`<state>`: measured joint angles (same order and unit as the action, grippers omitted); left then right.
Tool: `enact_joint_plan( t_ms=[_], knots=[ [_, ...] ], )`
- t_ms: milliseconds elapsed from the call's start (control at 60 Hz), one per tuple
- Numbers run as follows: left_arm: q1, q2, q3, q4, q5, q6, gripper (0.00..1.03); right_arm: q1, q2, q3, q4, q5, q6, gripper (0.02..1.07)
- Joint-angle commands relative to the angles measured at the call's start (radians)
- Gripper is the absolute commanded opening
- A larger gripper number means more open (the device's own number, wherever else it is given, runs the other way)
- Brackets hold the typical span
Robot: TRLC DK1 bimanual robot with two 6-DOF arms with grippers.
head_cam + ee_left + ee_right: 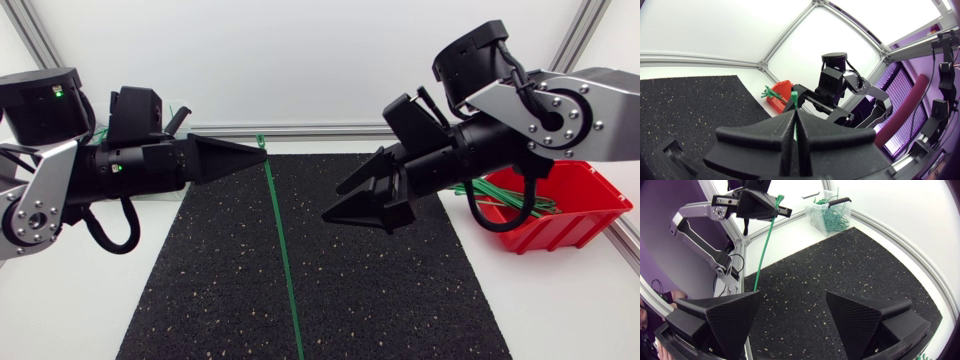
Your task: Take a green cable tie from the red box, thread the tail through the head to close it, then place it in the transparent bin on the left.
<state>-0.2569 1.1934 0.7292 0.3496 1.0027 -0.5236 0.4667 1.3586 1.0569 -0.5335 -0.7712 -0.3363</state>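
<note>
My left gripper (262, 152) is shut on a green cable tie (282, 245) just below its head, above the mat's far edge. The tie hangs straight down and toward the front over the black mat. In the left wrist view the tie's head (795, 97) sticks out past the closed fingertips. My right gripper (334, 203) stands open to the right of the tie, apart from it, with nothing between its fingers. From the right wrist view the open gripper (792, 305) faces the tie (765, 245) and the left gripper (760, 205). The red box (575, 205) holds more green ties at the right.
A black mat (380, 300) covers the middle of the table. The transparent bin (830, 212) with several green ties stands beyond the mat's far corner, behind my left arm. The red box (781, 94) shows ahead of the left gripper, beside my right arm (835, 85).
</note>
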Motion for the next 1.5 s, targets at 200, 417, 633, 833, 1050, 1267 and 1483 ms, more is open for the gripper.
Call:
enact_joint_plan(
  t_ms=[200, 417, 633, 833, 1050, 1267, 1483],
  knots=[
    [0.018, 0.037, 0.125, -0.207, -0.012, 0.149, 0.03, 0.049, 0.025, 0.012, -0.072, 0.159, -0.188, 1.02],
    [0.028, 0.081, 0.174, -0.32, 0.033, 0.244, 0.03, 0.059, 0.016, 0.015, -0.135, 0.178, -0.231, 1.03],
    [0.051, 0.164, 0.249, -0.534, 0.134, 0.238, 0.03, 0.199, -0.067, -0.103, 0.106, 0.437, -0.29, 1.03],
    [0.054, 0.235, 0.299, -0.571, 0.206, 0.137, 0.03, 0.259, -0.07, -0.106, 0.17, 0.515, -0.372, 1.02],
    [0.12, 0.354, 0.389, -0.696, 0.247, 0.134, 0.03, 0.331, -0.073, -0.113, 0.26, 0.67, -0.498, 1.02],
    [0.131, 0.457, 0.455, -0.865, 0.309, 0.135, 0.03, 0.403, -0.042, -0.117, 0.31, 0.765, -0.599, 1.02],
    [0.15, 0.549, 0.51, -0.96, 0.35, 0.174, 0.03, 0.454, -0.003, -0.146, 0.388, 0.814, -0.664, 1.02]
  ],
)
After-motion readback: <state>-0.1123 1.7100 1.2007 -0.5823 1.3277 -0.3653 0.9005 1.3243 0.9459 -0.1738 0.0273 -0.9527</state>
